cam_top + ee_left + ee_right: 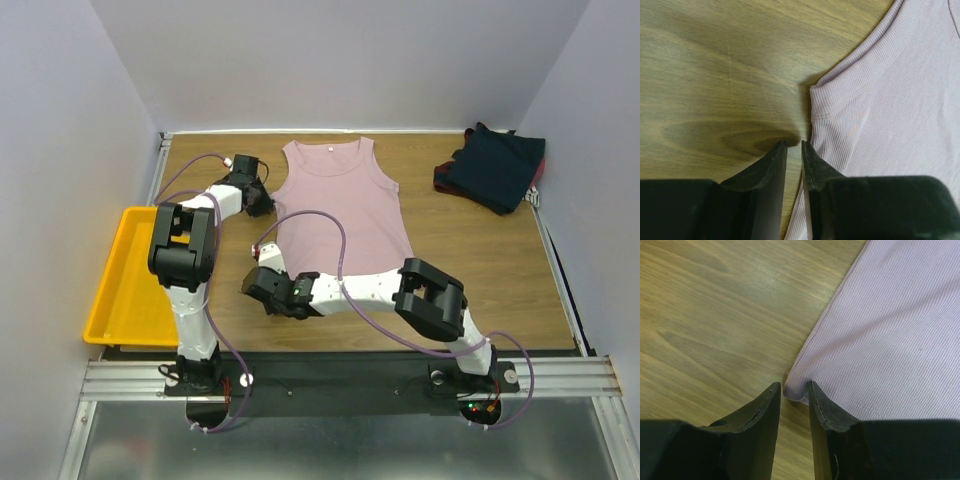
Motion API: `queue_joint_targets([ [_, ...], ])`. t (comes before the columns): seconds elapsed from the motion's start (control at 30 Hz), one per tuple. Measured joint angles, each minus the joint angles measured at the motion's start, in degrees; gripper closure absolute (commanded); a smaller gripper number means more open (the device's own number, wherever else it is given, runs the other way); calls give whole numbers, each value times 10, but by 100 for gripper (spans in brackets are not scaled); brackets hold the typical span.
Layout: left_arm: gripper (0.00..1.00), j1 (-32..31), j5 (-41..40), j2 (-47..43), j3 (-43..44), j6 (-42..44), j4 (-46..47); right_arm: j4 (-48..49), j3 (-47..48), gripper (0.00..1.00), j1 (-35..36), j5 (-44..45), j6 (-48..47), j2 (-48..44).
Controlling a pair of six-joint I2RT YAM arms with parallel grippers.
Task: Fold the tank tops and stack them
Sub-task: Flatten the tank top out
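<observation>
Right gripper (792, 387) part open at the near-left hem corner of the pink tank top (340, 205), flat on the table (480, 260); left gripper (794, 145) at its armhole edge, jaws almost together, hold unclear; navy tank tops (492, 168) heaped far right.

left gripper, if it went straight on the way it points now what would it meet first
The left gripper would probably meet the wooden table just ahead of its tips, beside the pink tank top's side edge below the armhole. Depth is unclear; it may already touch.

Yellow plastic tray (120, 290) at the left edge of the wooden table (480, 250), seemingly overhanging it.
</observation>
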Motion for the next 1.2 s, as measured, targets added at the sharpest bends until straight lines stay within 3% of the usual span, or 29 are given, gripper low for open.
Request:
queue_joint_targets([
  [0.27,86,0,1,-5,-21,-21,26,30,-61,69,9,-8,5,-25],
  [0.63,88,0,-1,-87,-145,-69,71,65,-224,73,32,-71,9,-146],
  [0.73,88,0,-5,-112,-174,-78,70,64,-259,71,48,-97,10,-178],
  [0.83,87,0,-6,-122,-183,-80,71,64,-271,59,57,-115,13,-205],
  [0.93,83,-1,-4,-131,-189,-80,75,64,-272,57,60,-125,16,-232],
  [1.1,66,-4,5,-189,-226,-83,82,66,-270,59,60,-107,19,-294],
  [1.2,61,-6,16,-215,-230,-83,97,64,-252,68,59,-79,19,-298],
])
